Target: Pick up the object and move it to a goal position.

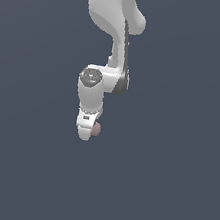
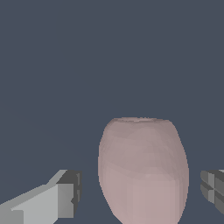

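Pinkish-brown object sits between the gripper fingers, gaps visible either side: spread wide, not yet clamping. Straddled so for a squeeze, probably. Peeks out beside the fingertips in the exterior view; resting or lifted, cannot tell. Nothing else around, nothing blocking.

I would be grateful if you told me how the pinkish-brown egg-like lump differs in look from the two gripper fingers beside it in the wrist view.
The pinkish-brown egg-like lump is rounded and smooth; the grey gripper fingers are blocky, with flat faces and edges. The lump is dull pink-brown all over; the fingers are light grey with darker pads. The lump looks wider than either finger. It sits between the fingers with a gap on each side, against a plain dark blue-grey background.
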`<state>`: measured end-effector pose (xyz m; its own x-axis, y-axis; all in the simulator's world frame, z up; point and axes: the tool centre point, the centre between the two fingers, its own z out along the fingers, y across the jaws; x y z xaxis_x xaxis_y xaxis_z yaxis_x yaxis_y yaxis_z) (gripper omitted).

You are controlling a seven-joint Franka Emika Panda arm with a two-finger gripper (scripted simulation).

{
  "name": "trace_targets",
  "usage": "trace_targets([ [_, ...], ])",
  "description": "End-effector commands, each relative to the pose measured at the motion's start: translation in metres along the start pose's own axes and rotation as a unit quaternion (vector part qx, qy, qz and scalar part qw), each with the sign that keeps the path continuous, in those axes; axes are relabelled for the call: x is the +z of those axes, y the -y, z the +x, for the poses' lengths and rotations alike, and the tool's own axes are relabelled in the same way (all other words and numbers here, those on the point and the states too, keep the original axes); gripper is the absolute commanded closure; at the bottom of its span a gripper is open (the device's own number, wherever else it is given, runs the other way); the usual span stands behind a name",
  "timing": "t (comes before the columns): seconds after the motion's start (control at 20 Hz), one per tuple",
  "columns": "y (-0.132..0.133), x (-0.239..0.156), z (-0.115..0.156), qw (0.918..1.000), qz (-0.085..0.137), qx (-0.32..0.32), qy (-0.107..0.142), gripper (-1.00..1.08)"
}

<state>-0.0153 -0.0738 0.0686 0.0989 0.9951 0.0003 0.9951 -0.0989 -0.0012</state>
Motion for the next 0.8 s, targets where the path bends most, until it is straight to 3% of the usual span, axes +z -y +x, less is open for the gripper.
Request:
trace_targets([
  [0.0,-0.0005,0.0075,-0.0002,1.0,-0.001,0.0,0.0,-0.92],
  [0.15,-0.0012,0.0099,-0.0003,1.0,-0.001,0.0,0.0,-0.92],
  [0.2,-0.0012,0.0099,-0.0003,1.0,-0.001,0.0,0.0,1.08],
  [0.75,-0.0018,0.0086,-0.0002,1.0,-0.002,0.0,0.0,1.08],
])
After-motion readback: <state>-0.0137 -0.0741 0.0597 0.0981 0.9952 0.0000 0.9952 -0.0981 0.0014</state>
